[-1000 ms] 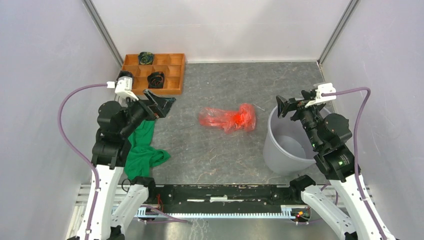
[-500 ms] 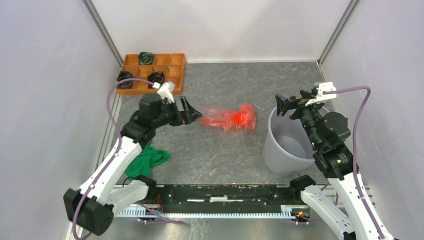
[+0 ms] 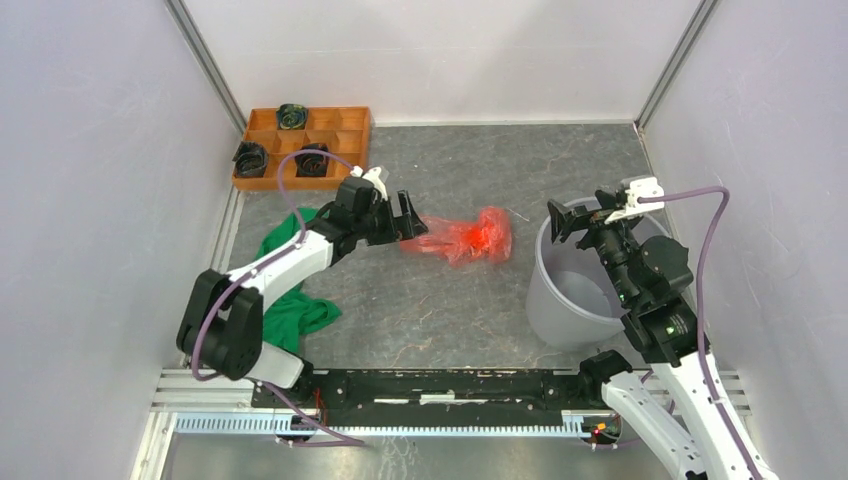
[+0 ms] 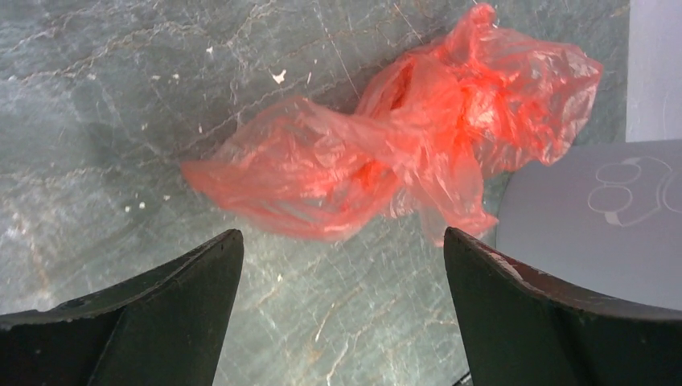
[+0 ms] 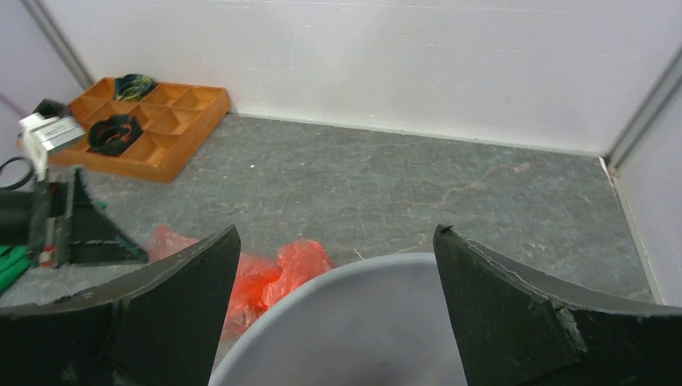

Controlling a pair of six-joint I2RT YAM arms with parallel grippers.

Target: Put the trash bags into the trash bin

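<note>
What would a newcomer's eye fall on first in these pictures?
The crumpled red plastic bag lying mid-table stands out most, with the open left gripper at its left end in the top view, not yet holding it. To the bag's right stands the pale grey bin, with the open right gripper poised above its rim. A green cloth lies near the left arm's base.

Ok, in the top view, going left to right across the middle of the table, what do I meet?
green cloth → left gripper → bag → bin
</note>
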